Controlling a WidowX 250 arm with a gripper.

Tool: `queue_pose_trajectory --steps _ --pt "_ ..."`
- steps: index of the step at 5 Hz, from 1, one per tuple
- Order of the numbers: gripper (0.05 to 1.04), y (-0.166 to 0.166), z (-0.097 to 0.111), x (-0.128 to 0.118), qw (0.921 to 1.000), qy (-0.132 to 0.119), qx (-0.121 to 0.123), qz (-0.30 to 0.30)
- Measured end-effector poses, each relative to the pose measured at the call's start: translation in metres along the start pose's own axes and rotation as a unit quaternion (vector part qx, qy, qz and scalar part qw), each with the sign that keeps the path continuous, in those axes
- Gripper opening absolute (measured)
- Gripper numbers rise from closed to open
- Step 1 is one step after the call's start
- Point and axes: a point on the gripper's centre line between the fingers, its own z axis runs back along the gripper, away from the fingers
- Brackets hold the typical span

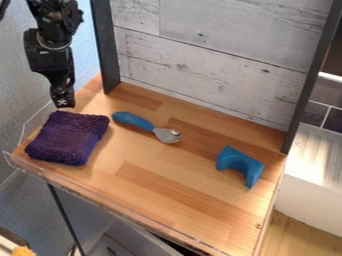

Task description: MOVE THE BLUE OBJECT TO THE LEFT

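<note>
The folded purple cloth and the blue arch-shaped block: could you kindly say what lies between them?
In the camera view, a blue-handled metal utensil lies between them, slightly back toward the grey plank wall.

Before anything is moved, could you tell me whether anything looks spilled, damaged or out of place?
Nothing stands out: the folded purple cloth, blue-handled utensil and blue arch-shaped block lie apart on the wooden surface, with no visible spill or damage.
</note>
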Motion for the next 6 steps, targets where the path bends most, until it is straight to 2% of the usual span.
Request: queue_pose_trajectory --steps 1,2,3,4,5,6 --pt "0.999 0.007 -0.008 -0.002 0.9999 -0.003 0.014 -0.001" --pt "0.999 0.005 -0.005 -0.015 0.9999 -0.004 -0.004 -0.012" --pt "0.999 0.010 -0.001 -0.035 0.9996 0.010 -0.005 -0.026" --pt "0.999 0.016 0.005 -0.059 0.9977 0.040 -0.002 -0.055" --pt "0.999 0.030 0.012 -0.088 0.9921 0.075 0.013 -0.100" --pt "0.999 0.037 0.024 -0.121 0.9838 0.116 0.018 -0.136"
